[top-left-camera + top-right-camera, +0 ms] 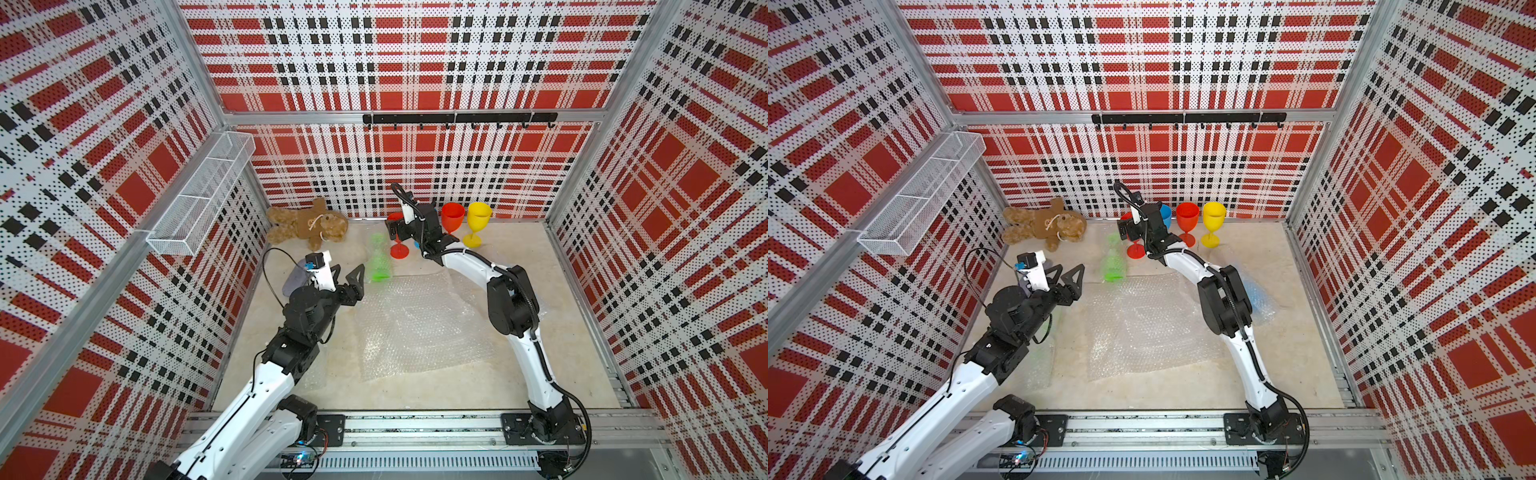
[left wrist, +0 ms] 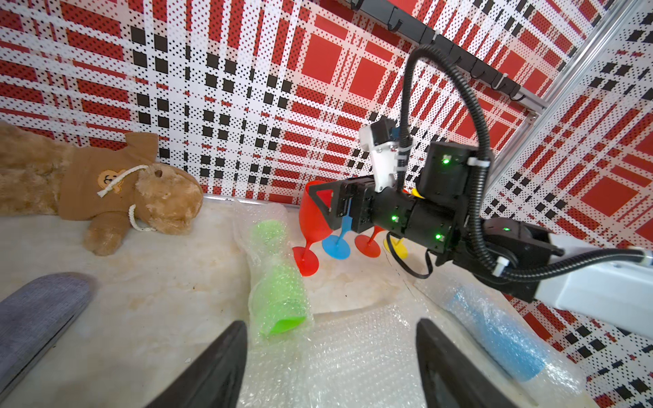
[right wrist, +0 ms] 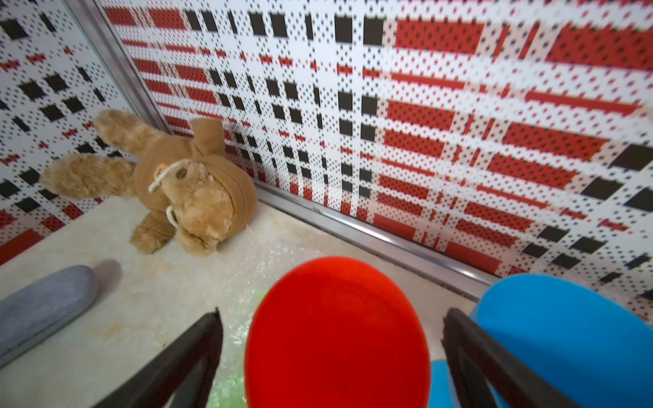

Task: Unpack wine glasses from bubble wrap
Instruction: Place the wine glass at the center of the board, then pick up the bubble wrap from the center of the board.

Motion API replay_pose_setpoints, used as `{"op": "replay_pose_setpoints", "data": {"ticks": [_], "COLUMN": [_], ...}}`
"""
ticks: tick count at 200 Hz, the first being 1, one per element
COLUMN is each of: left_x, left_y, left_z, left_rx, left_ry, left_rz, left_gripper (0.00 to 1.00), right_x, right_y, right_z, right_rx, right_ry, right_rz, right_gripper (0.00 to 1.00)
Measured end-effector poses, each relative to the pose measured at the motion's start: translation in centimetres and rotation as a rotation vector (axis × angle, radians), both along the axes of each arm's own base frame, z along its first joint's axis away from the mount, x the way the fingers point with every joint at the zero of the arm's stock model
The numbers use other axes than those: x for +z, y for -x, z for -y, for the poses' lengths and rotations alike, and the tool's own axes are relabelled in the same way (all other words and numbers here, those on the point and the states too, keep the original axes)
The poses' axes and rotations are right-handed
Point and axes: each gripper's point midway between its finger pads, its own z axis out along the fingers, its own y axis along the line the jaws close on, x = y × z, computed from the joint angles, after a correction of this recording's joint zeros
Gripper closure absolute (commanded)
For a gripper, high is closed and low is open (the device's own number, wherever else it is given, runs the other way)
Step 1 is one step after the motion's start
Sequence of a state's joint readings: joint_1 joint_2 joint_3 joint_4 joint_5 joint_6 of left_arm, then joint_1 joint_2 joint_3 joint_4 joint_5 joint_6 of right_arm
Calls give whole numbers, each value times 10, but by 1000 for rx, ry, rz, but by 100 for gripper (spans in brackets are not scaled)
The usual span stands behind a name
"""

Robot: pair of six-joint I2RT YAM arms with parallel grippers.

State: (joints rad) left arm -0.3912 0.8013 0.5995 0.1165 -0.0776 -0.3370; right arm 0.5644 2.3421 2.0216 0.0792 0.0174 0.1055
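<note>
Tabletop: red goblet within right pincer

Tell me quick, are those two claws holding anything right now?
Left gripper: open, empty.
Right gripper: open, jaws either side of the red goblet bowl, not gripping it.

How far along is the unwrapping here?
Done: a red goblet, blue goblet, second red goblet and yellow goblet stand bare. In hand: the open right gripper straddles the first red goblet's bowl; the left gripper is open, empty. Left: at least a wrapped green goblet and wrapped blue goblet lie flat.
</note>
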Motion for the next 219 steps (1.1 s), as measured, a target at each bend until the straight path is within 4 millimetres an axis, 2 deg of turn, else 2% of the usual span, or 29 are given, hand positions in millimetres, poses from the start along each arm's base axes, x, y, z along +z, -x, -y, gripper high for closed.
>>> {"op": "replay_pose_setpoints", "data": {"ticks": [37,56,75,91,113,127,147,166,195,219], "left_x": [-13,-23,-29,-37,-52,-59,-67,-80,-115,-154], "left_y": [-8,-19,-33,-42,-53,-65,-85,-108,-146,-175], "left_z": [-15,-21,-18,-15,-18,-19,-14,-5,12,22], "left_rx": [79,118,125,125,155,176,186,178,144,124], "left_ry": [6,6,-10,-17,-23,-25,-28,-43,-80,-137], "left_rz": [-56,-121,-184,-229,-309,-351,-400,-448,-541,-630], "left_gripper": [22,16,10,0,2,2,2,2,2,2], "right_x": [52,78,106,128,144,136,100,72,45,45], "right_y": [19,39,64,80,109,132,169,183,208,228], "right_z": [3,8,15,28,51,73,109,130,131,131], "right_rx": [46,65,41,-35,-106,-128,-117,-129,-86,-46], "right_ry": [-37,-38,-39,-50,-59,-87,-151,-179,-210,-239], "right_rz": [71,99,98,54,-13,-69,-185,-266,-344,-362], "right_gripper": [0,0,0,0,0,0,0,0,0,0]}}
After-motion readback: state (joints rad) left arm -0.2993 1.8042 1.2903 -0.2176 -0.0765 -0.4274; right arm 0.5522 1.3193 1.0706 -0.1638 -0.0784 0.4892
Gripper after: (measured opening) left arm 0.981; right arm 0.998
